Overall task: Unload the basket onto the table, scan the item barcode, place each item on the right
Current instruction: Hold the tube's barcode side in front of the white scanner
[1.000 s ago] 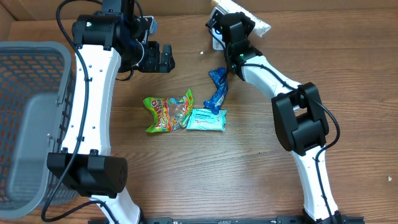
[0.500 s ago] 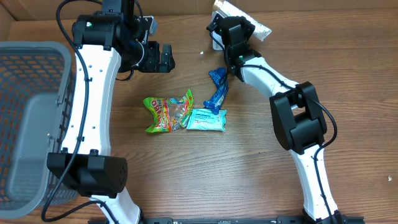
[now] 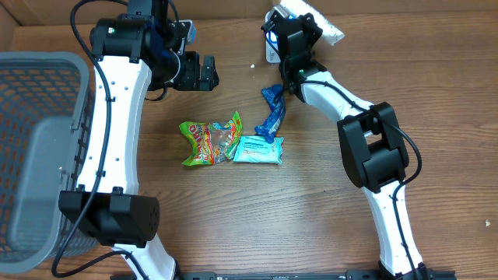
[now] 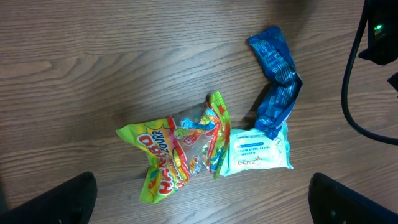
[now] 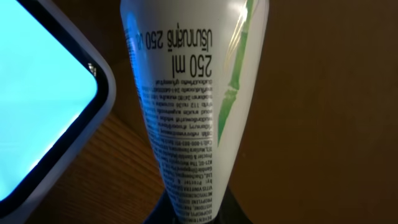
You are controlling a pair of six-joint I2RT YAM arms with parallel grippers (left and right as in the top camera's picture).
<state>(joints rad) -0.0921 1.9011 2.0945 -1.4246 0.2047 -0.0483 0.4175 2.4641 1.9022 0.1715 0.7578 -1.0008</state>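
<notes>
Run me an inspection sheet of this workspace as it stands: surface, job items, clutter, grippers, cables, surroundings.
Surface: wooden table, one white speck near the far edge.
Job's things: white tube with green bamboo print, held up beside a lit screen; no barcode shows in these views.
Clutter: green candy bag, pale wipes pack touching it, blue wrapper lying on the pack's corner.
Grippers: right gripper shut on the white tube; left gripper open and empty above the table.
Cables: black cables run along both arms, none on the items.
Surroundings: grey mesh basket at the table's left.
</notes>
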